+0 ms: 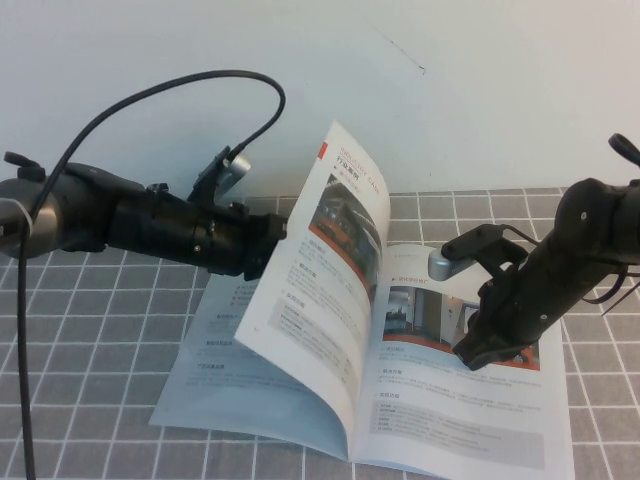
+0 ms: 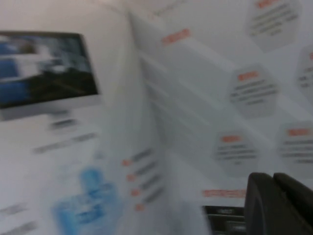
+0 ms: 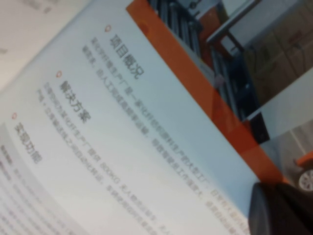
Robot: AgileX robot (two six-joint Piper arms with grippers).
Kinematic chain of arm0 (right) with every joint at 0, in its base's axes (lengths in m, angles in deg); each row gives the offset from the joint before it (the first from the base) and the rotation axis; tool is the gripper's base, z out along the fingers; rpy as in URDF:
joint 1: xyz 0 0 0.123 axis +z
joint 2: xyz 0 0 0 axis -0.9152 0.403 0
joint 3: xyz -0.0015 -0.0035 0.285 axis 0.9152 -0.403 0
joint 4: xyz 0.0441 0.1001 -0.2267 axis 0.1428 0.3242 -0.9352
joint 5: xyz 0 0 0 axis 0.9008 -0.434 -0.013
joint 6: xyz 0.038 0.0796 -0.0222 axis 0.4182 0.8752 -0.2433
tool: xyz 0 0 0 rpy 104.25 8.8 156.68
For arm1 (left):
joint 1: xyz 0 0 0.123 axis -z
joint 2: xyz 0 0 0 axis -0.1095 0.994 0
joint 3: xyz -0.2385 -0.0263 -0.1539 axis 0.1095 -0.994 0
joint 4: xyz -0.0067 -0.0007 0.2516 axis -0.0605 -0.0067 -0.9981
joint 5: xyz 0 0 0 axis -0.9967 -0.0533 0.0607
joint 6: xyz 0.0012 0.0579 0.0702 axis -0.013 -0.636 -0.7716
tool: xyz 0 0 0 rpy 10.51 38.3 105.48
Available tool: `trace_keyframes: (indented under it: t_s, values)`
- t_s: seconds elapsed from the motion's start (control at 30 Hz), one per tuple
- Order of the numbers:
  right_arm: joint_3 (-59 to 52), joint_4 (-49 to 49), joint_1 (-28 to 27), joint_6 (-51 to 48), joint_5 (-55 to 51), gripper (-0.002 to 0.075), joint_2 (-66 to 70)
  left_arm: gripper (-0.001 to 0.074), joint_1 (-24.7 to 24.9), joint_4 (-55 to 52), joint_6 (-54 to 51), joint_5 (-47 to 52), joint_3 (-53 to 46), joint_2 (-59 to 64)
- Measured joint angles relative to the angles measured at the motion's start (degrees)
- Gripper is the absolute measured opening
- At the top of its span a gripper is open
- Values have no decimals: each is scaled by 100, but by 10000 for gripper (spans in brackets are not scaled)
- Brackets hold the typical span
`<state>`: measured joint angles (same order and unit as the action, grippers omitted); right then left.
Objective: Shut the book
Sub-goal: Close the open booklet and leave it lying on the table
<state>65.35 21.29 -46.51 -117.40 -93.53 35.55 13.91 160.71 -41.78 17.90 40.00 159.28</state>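
On the checked worktop (image 1: 80,400) the book (image 1: 215,370) lies open, its spine running away from the robot. One leaf (image 1: 320,280) stands up steeply over the spine. The left pincer (image 1: 268,245) sits just behind that leaf, on its left face, so it is the nearer one for a push rightward. The right pincer (image 1: 482,350) rests on the right-hand page (image 1: 470,415), in the leaf's path as I judge it. I cannot tell whether either is clenched or released.
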Motion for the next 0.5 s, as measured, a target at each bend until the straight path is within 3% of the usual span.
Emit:
trace_keyframes:
  t_s: [0.2, 0.5]
  values:
    - [8, 3, 0, 0, 0, -3, 0, -4, -358, -1243, 233, -867, 0, -106]
    - [8, 13, 0, 0, 0, -3, 24, -4, -620, -4709, 2116, -1764, 0, -387]
